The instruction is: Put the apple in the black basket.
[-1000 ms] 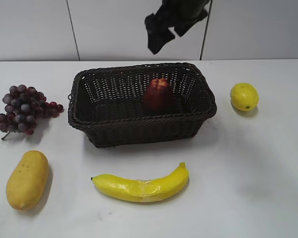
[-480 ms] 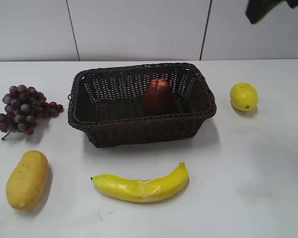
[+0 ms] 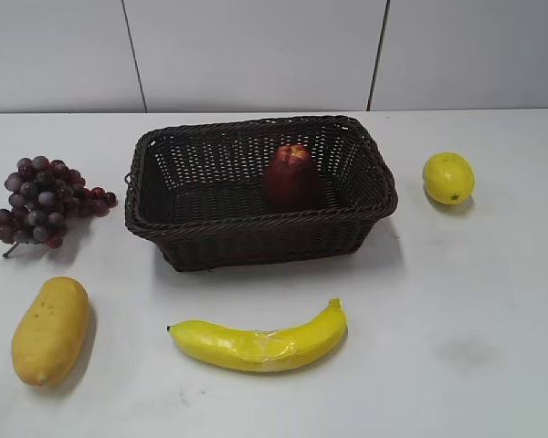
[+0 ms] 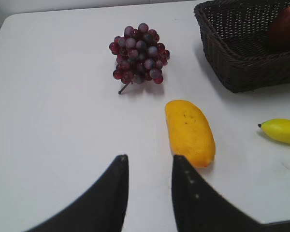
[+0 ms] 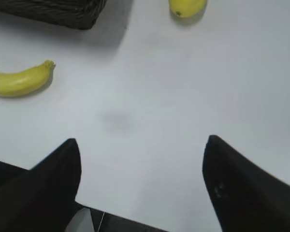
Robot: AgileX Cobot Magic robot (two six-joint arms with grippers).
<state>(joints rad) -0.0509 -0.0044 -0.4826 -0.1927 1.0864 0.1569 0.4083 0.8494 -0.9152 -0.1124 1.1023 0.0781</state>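
The dark red apple (image 3: 290, 173) sits upright inside the black basket (image 3: 256, 242), toward its back right; it also shows in the left wrist view (image 4: 285, 30) inside the basket (image 4: 241, 67). Neither gripper shows in the exterior view. My left gripper (image 4: 149, 163) is open with a narrow gap and empty, above the table just left of the near end of a yellow-orange mango. My right gripper (image 5: 142, 147) is wide open and empty over bare table, well in front of the basket corner (image 5: 63, 14).
Purple grapes (image 3: 41, 199) lie left of the basket, a yellow-orange mango (image 3: 50, 328) at front left, a banana (image 3: 260, 342) in front of the basket, a lemon (image 3: 448, 177) to its right. The table's front edge shows under the right gripper.
The dark right arm, above the basket a second ago, moved right and up and left the exterior view. The apple stays in the basket.
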